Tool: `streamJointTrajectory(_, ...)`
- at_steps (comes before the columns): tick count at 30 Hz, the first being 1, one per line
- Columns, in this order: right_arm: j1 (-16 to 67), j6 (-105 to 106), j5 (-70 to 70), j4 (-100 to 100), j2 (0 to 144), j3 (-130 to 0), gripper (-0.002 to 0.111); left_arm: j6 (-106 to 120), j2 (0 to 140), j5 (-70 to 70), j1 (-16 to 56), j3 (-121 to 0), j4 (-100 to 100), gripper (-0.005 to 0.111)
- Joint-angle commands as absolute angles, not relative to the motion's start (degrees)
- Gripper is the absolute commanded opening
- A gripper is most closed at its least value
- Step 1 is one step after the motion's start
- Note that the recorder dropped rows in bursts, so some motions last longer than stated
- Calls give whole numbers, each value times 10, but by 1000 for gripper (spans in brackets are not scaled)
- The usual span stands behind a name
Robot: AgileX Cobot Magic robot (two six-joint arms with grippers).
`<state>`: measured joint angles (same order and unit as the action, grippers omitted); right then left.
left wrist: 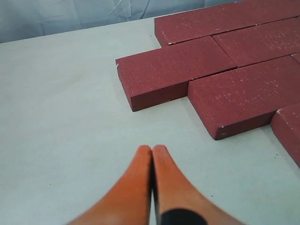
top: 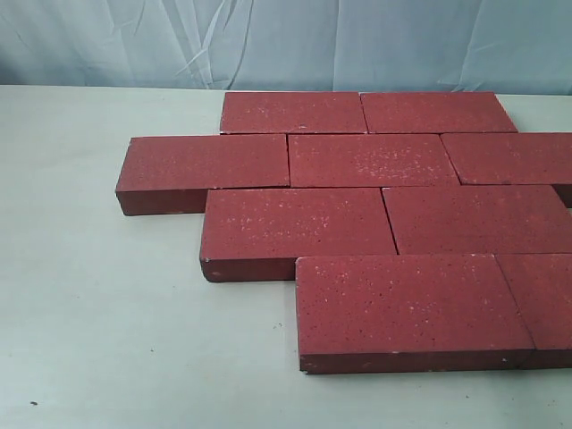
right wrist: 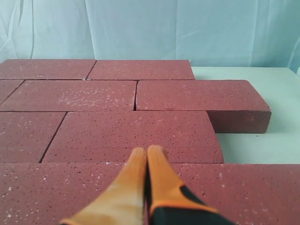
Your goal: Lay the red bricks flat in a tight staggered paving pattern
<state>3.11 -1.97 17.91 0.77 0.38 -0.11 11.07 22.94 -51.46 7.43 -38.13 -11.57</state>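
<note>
Exterior view shows only staggered bricks on the bench. Wrist views add the left gripper over bare bench and the right gripper over bricks, both with jaws together.

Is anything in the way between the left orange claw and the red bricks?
No, nothing visible is in the way. Only the bare pale table lies between the shut orange left claw and the dark-red rectangular paver bricks, which lie flat beyond it.
</note>
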Motion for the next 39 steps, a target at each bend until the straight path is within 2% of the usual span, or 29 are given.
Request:
streamJointTrajectory(1,29,-16,175,7,0,0,-1,111,225,-515,77,-379,-110,0)
streamJointTrajectory(12,29,-16,175,7,0,0,-1,111,213,-512,73,-378,-107,0)
streamJointTrajectory(21,29,-16,175,7,0,0,-1,111,160,-482,20,-356,-111,0)
streamJointTrajectory(28,29,-16,175,7,0,0,-1,111,113,-408,-21,-286,-111,0)
streamJointTrajectory(39,29,-16,175,7,0,0,-1,111,25,-239,-22,-131,-100,0)
